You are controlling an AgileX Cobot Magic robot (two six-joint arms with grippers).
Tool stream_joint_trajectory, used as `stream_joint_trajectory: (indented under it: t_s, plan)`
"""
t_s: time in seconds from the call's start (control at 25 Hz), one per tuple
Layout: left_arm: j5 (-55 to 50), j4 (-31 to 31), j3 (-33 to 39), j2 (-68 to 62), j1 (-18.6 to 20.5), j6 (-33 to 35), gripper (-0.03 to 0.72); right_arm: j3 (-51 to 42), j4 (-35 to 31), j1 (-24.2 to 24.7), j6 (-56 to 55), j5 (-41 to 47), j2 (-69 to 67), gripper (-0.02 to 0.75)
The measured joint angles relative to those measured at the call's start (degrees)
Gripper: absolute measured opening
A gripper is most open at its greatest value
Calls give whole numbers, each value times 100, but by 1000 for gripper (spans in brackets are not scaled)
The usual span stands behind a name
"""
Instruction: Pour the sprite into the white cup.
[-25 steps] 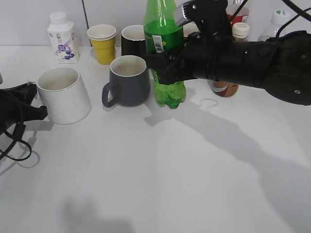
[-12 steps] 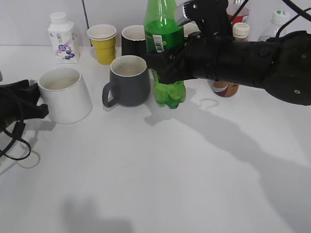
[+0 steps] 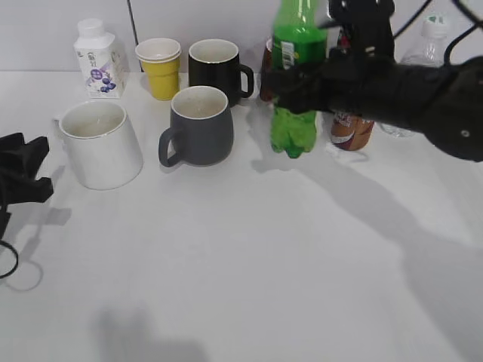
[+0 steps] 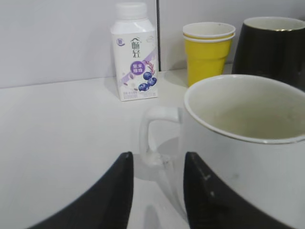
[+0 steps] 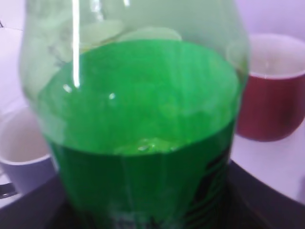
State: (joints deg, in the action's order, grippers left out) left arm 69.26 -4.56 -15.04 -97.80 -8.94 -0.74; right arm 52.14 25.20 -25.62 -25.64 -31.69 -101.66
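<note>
The sprite (image 3: 296, 90), a tall green bottle, hangs upright just above the table at the back middle. My right gripper (image 3: 300, 81) is shut on its labelled body. In the right wrist view the sprite (image 5: 138, 138) fills the frame and hides the fingertips. The white cup (image 3: 101, 143) stands at the left, its handle pointing left. My left gripper (image 3: 29, 167) is open, a short way left of the cup and not touching it. In the left wrist view the cup (image 4: 248, 143) has its handle (image 4: 153, 138) just beyond the open fingers (image 4: 157, 191).
A dark grey mug (image 3: 200, 124) stands between the white cup and the sprite. Behind are a black mug (image 3: 216, 63), a yellow cup (image 3: 159, 68) and a small milk carton (image 3: 98, 59). A brown bottle (image 3: 351, 130) and a clear water bottle (image 3: 430, 34) stand at the right. A red mug (image 5: 274, 86) is behind the sprite.
My right gripper has carried the sprite to the right, away from the dark grey mug. My left gripper has drawn back to the left, off the white cup's handle.
</note>
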Motion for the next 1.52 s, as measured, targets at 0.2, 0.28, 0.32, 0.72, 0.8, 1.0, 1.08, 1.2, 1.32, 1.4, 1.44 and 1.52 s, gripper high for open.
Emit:
stream_joint_trajectory:
  t_s: [0.2, 0.28, 0.32, 0.72, 0.8, 1.0, 1.08, 1.2, 1.32, 1.4, 1.44, 1.52]
  plan:
    - [-83, -257, 95, 395, 0, 0, 285, 0, -228, 109, 151, -739, -623, 418]
    - [-145, -307, 96, 536, 0, 0, 285, 0, -243, 109, 193, -1091, -815, 418]
    - [-173, -320, 96, 609, 0, 0, 285, 0, -210, 109, 239, -1183, -877, 418]
    - [-488, -399, 101, 1399, 0, 0, 285, 0, 316, 109, 551, -1530, -759, 636]
    - [-517, -409, 101, 1542, 0, 0, 285, 0, 290, 109, 551, -1535, -734, 639]
    - [-1256, -495, 101, 2178, 0, 0, 285, 0, 273, 109, 732, -1510, -189, 640]
    - [-1772, -559, 101, 2600, 0, -4, 285, 0, 254, 109, 787, -1488, 225, 640]
    - [-2846, -593, 30, 3406, -5, -4, 285, 0, 239, 109, 782, -1078, 1009, 640]
    - [-5153, -589, -475, 4654, -52, -100, 285, 5, 333, 104, 562, -100, 1817, 640]
    - [-6834, -485, -1009, 5659, -69, -130, 286, 11, 608, 81, 141, 708, 2347, 640]
    - [-7506, -403, -1252, 5980, -69, -130, 287, 11, 865, 42, -164, 1164, 2622, 638]
    - [-8707, -388, -1773, 6652, -69, -130, 303, 4, 1366, -118, -742, 1971, 3120, 636]
